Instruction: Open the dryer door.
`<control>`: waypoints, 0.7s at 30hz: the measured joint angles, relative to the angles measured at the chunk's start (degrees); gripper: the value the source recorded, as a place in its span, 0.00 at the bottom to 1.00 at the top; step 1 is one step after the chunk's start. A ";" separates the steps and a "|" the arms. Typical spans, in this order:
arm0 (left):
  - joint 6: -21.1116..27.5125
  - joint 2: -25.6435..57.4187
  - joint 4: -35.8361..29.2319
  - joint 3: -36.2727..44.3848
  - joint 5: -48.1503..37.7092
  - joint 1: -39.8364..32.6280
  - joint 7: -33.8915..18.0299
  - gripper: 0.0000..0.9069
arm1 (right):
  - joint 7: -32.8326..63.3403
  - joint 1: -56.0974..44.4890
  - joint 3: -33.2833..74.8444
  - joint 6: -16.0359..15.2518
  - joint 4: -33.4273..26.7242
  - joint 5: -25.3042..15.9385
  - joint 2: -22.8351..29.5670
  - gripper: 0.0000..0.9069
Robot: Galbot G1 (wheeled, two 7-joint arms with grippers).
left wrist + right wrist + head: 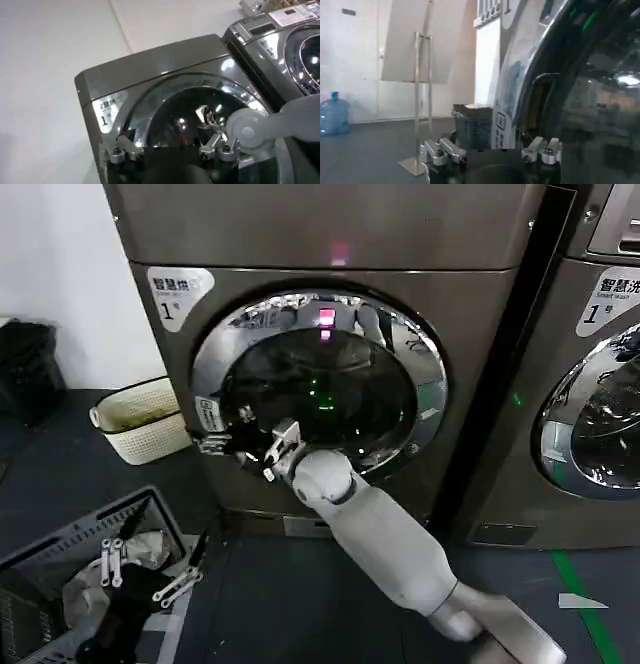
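The dryer (330,354) stands at centre, its round door (320,389) shut against the front panel. The right pincer (240,446) sits at the door's left rim, fingers (442,151) spread apart. The left pincer (167,152) is released, facing the door from below.

The right arm (400,554) is covering the lower middle of the dryer door (330,374), and its near end is running off the bottom edge of the head view. The right gripper (245,446) is sitting at the door's left rim, where the handle is too small and dark to make out, so whether its fingers are touching the handle cannot be told. The second machine (590,384) on the right is being cut off by the edge. The crate (60,554) on the floor at near left is being cropped too.
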 joint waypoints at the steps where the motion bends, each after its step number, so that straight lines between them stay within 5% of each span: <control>1: 0.00 0.00 0.04 0.00 0.00 -0.03 0.00 1.00 | -0.44 0.06 -0.01 0.05 -0.02 0.08 -0.05 1.00; 21: 4.87 1.76 2.04 -5.93 -2.37 -1.99 -1.24 1.00 | -11.67 1.49 -1.42 -0.71 5.12 7.25 -5.55 1.00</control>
